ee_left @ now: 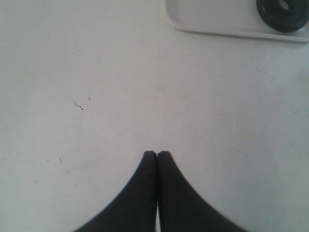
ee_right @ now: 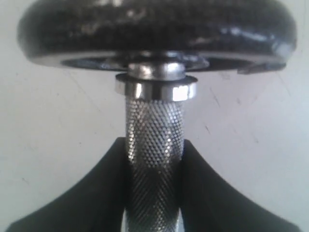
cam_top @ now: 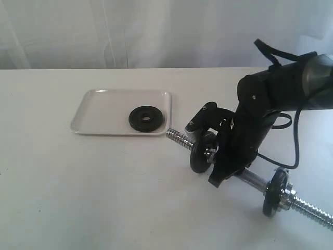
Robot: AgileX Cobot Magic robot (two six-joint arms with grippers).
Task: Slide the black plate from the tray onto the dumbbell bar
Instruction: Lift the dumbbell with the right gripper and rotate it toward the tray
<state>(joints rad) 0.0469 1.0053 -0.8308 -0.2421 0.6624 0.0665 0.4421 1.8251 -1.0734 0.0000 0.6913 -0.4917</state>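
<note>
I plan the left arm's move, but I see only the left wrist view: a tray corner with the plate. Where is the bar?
Observer: Right of the tray in the exterior view. The bar points one threaded end at it.
Operator: Does something hold it?
Observer: Yes. The right end effector is shut on its knurled middle.
Operator: Is that threaded end free?
Observer: Yes, it is bare up to a mounted disc.

Right arm matte blk w/ grey upper section, loose blk cable; blk tapered fingers.
</note>
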